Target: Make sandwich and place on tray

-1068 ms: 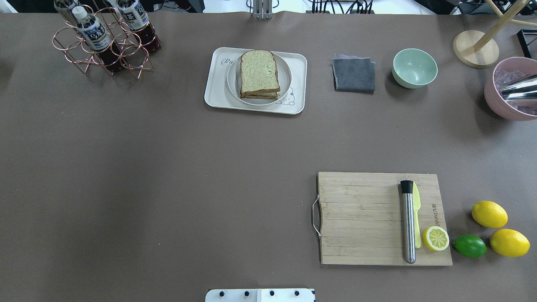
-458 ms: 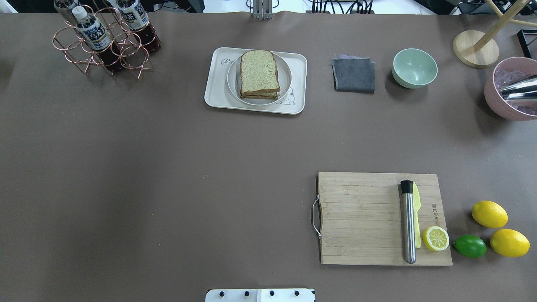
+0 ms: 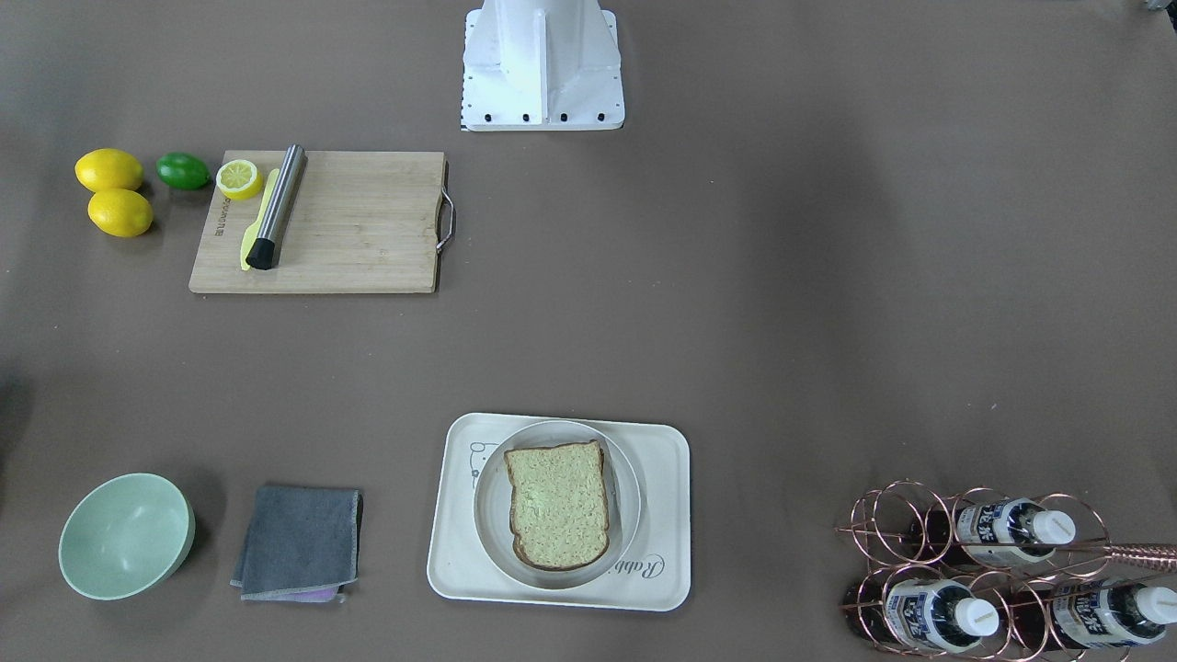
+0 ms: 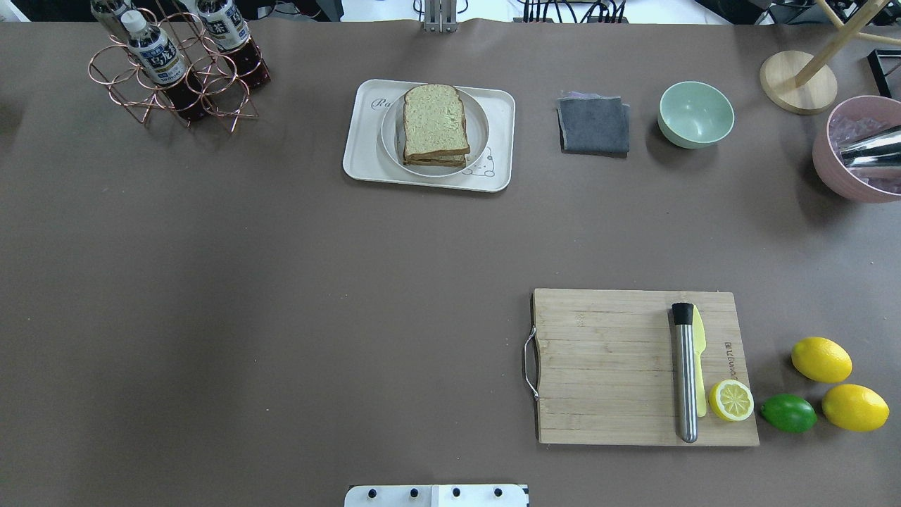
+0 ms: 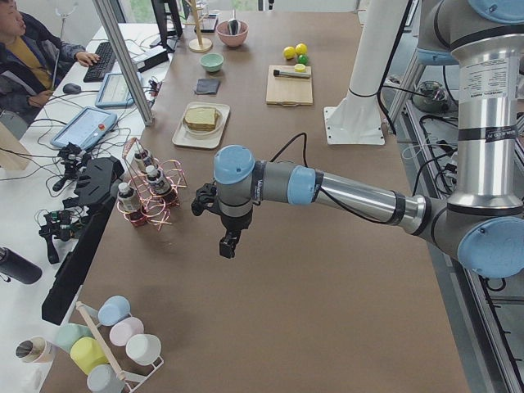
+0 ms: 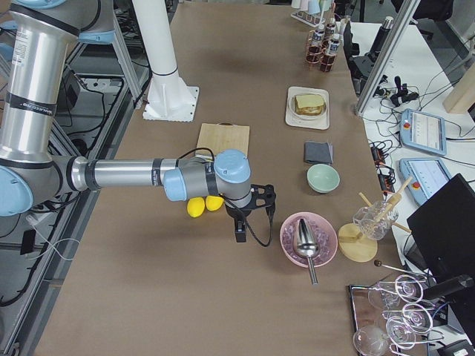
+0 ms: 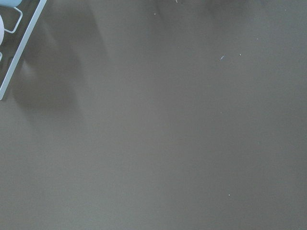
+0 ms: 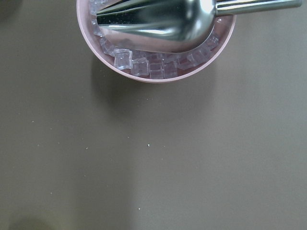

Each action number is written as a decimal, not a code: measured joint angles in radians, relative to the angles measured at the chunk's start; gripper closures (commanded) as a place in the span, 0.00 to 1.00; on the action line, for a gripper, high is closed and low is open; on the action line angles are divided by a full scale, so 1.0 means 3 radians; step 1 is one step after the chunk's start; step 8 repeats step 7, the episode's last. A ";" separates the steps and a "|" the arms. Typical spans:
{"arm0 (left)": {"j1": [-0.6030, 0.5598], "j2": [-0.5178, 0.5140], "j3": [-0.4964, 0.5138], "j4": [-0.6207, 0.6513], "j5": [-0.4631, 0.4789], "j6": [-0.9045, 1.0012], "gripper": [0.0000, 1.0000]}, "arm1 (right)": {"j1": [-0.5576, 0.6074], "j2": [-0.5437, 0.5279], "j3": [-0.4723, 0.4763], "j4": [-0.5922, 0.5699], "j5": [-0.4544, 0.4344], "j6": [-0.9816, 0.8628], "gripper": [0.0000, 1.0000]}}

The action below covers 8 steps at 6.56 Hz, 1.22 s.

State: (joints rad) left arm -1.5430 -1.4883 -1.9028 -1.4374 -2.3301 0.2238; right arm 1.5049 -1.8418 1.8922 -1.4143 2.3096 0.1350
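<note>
The sandwich (image 4: 435, 121) is seated on a plate (image 4: 391, 134) in the tray (image 4: 360, 158), well apart from the left claw (image 5: 227, 248) and the right claw (image 6: 240, 235); whether either is spread cannot be told.

A long table (image 4: 281, 282) under matte brown sheeting takes up the middle of the room. Beyond its far edge runs a white desk (image 6: 445, 81) strewn with cables. The desk carries 2 tablets (image 6: 423, 130) and a dark screen (image 6: 445, 222) toward its right end, and a keyboard (image 5: 102, 61) between them. An aluminium post (image 5: 123, 57) rises between table and desk. The light is soft and even, leaving only faint, blurred shadows on the brown surface.
</note>
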 measured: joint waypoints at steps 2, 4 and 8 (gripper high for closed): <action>0.0001 -0.0001 0.0008 -0.0001 0.0000 -0.0004 0.02 | 0.0002 -0.0003 0.0008 0.0000 -0.0002 0.0000 0.00; 0.0000 0.0001 0.0014 -0.0001 0.0000 -0.0004 0.02 | 0.0004 -0.0006 0.0020 0.0000 -0.0003 0.0000 0.00; 0.0000 -0.0002 0.0021 0.0000 0.0000 -0.0017 0.02 | 0.0007 -0.0001 0.0038 0.0000 0.0000 0.0000 0.00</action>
